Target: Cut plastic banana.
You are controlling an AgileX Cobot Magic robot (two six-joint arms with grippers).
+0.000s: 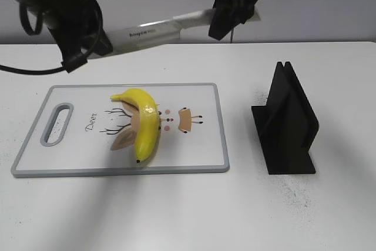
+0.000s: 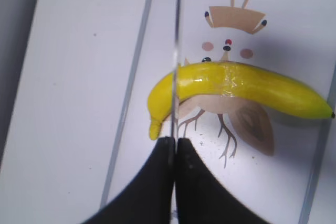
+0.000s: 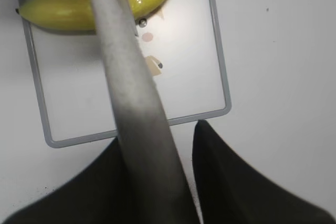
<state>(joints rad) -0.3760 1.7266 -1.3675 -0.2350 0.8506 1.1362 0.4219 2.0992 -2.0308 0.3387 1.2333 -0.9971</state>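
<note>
**A:** Where is the banana [image 1: 145, 123] lying?

**B:** It is lying on the cutting board [image 1: 70, 163], which is sitting on the white bench [image 1: 176, 216] toward the left side, nearer the back edge than the front. The banana is curving across the deer drawing printed on the board, its stem end pointing toward the back left.

**A:** And the knife [image 1: 154, 31]?

**B:** Both arms are carrying it in the air over the back of the bench, well above the board. The left gripper [image 2: 174, 145] is pinching the blade's thin edge, its two dark fingers pressing together with only the blade between them. In that wrist view the blade is running straight over the banana's stem end.

**A:** The right gripper [image 3: 157, 140]?

**B:** It is gripping the pale grey handle [image 3: 131, 87]; one finger is touching the handle, the other is standing a little apart from it.

**A:** Anything else?

**B:** A black knife stand [image 1: 286, 123] is standing upright toward the right edge, well apart from the board.
</note>
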